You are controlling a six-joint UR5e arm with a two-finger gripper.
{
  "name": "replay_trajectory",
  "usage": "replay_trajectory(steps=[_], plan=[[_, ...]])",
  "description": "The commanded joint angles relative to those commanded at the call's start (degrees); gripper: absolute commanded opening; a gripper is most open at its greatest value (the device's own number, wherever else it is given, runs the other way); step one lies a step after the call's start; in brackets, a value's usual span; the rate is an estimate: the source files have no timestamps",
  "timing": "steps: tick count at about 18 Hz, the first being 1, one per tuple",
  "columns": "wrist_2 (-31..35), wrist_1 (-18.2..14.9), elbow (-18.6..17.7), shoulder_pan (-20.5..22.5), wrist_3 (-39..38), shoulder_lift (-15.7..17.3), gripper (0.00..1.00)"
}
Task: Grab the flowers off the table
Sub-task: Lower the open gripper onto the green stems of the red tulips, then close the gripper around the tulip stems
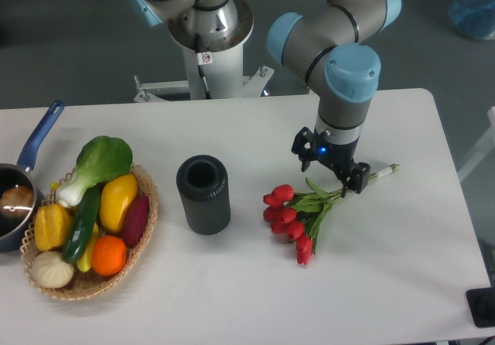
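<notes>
from my remote station i see the flowers lying flat on the table, right of centre: glossy red buds bunched at the lower left, green leaves in the middle, thin pale stems running up and right. the gripper hangs over the stem section, its two black fingers spread apart and holding nothing; one finger sits just beside the stems, and i cannot tell whether it touches them. the tabletop is smooth, plain white with rounded corners. a ribbed matte black cylinder stands upright left of the bouquet. further left a woven oval basket holds smooth plastic-looking produce. a blue-handled pot sits at the left edge.
</notes>
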Motion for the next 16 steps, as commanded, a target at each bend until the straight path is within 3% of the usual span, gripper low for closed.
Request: replay_trajectory(steps=[7, 11, 12, 15, 16], plan=[[0.09, 0.35, -0.79, 0.88, 7.73, -3.07, 1.00], [0.09, 0.70, -1.58, 0.79, 8.09, -5.71, 1.00], [0.09, 1.66, -1.58, 0.44, 7.74, -7.02, 1.00], [0.18, 8.86, -1.50, -1.57, 5.73, -10.63, 1.00], [0.18, 8.96, -1.50, -1.76, 5.54, -10.90, 1.00]])
